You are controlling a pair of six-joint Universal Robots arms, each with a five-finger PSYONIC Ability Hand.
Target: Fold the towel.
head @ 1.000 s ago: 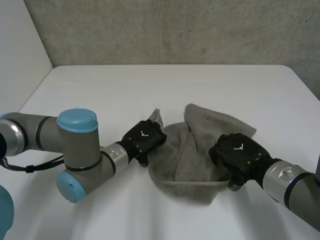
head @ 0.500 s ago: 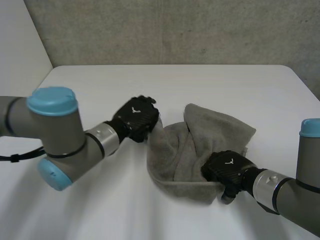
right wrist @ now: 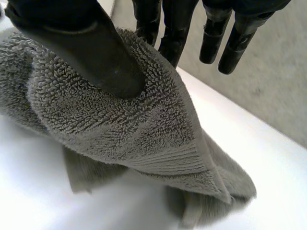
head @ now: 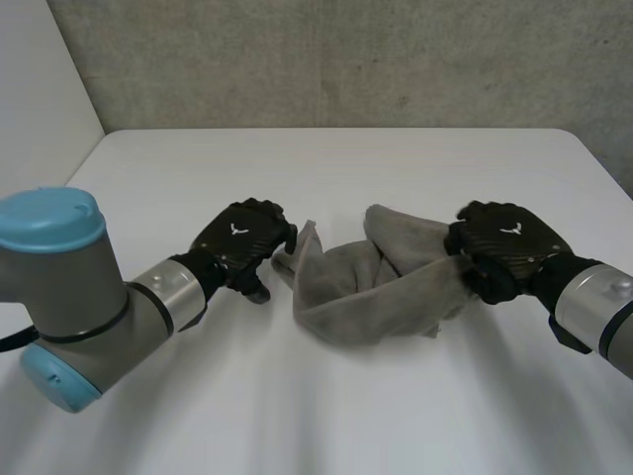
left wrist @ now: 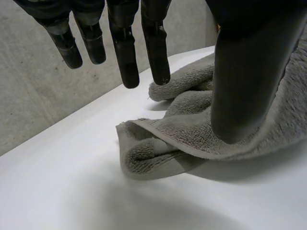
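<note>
Right hand [head: 504, 242]: thumb [right wrist: 91, 52] dug into the pile, cloth pinched up against the fingers, so it grips the towel [head: 366, 287] at its 3 o'clock end, and that end is lifted.

Left hand [head: 242, 237]: sits at the towel's 9 o'clock corner with fingers [left wrist: 124, 57] straight and clear of the cloth. The thumb is clear of it too. I read that as no real grip.

The towel is bunched and twisted, between the two hands mid-counter [head: 297, 168], with its belly sagging toward 6 o'clock. It is not flat and no fold is made yet.

Risks, as I judge them:
- If the right hand pulls toward 3 o'clock, the 9 o'clock corner will likely slip off the left thumb and the whole towel drags over in a heap.
- The layers are rolled together, so a fold started from here would trap wrinkles or catch a double layer.
- The right pinch looks shallow on thick pile and could peel off.

Room: bare counter all round, widest toward 12 o'clock up to the wall. The side edges at 9 and 3 o'clock are well apart from the hands. There is less room toward 6 o'clock, where the arms come in.
</note>
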